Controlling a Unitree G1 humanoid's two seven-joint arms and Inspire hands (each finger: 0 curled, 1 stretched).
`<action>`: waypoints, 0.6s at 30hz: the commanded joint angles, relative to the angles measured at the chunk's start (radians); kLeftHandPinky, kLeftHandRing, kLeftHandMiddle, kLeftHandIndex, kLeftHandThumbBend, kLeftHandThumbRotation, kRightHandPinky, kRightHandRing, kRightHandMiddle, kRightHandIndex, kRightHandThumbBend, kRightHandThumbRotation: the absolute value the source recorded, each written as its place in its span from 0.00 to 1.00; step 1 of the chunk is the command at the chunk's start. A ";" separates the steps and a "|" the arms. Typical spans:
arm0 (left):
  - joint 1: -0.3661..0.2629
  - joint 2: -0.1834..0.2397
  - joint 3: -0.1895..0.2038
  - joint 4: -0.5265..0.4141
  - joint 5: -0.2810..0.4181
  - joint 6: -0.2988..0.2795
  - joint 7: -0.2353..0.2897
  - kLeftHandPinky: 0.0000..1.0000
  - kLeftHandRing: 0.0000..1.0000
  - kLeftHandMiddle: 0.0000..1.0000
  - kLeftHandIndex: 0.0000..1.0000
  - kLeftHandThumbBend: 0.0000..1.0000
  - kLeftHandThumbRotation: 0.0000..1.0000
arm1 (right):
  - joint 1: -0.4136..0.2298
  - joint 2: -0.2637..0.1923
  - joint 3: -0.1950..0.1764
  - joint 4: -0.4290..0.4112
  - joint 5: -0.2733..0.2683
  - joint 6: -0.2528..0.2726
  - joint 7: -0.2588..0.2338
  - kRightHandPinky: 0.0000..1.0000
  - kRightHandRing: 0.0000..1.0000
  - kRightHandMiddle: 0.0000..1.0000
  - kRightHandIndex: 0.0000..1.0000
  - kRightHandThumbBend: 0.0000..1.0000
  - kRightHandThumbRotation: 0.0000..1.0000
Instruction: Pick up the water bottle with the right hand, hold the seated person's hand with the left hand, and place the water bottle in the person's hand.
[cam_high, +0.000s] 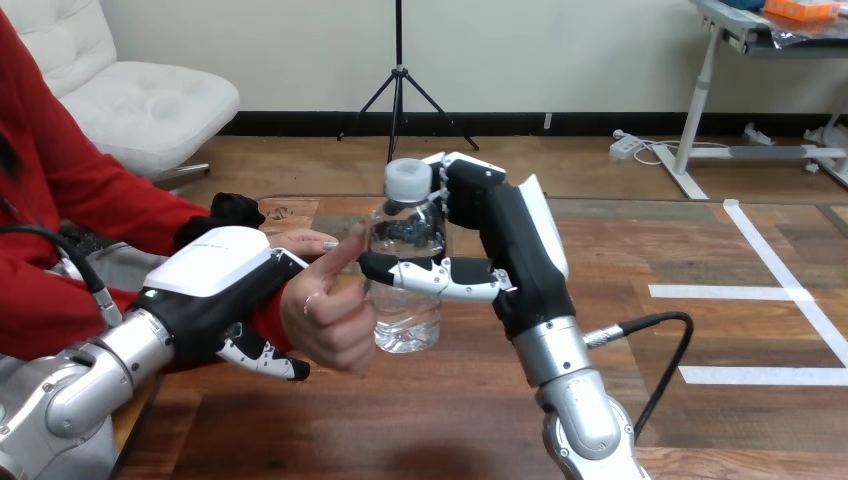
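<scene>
At frame center, right hand (500, 245) was clamped on upright bottle (405, 295). Lower left, left hand (215, 290) wrapped the person's wrist (288, 303); person's hand (330, 318) curled just beside bottle.

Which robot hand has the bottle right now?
The right hand: its fingers are curled round the upright water bottle. The left hand carries no bottle; it curls round the person's wrist.

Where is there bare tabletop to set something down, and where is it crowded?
Bare: the table from the right hand out to the white tape lines, and along its near edge. Crowded: centre-left, where that hand's water bottle, the person's hand and the left hand meet.
</scene>
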 joint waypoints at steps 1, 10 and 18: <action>-0.023 -0.044 0.018 -0.080 -0.024 -0.008 -0.001 0.26 0.33 0.40 0.42 0.72 0.01 | -0.099 0.023 -0.005 -0.011 0.014 -0.041 -0.007 0.31 0.37 0.52 0.52 0.84 0.00; -0.008 -0.048 0.026 -0.104 -0.028 0.005 -0.018 0.25 0.32 0.40 0.41 0.72 0.01 | -0.098 0.026 -0.002 -0.013 0.015 -0.038 -0.003 0.31 0.37 0.52 0.52 0.84 0.00; 0.002 -0.052 0.035 -0.117 -0.042 0.014 -0.040 0.25 0.32 0.39 0.41 0.73 0.01 | -0.096 0.026 -0.001 -0.017 0.010 -0.037 -0.005 0.31 0.37 0.52 0.52 0.84 0.00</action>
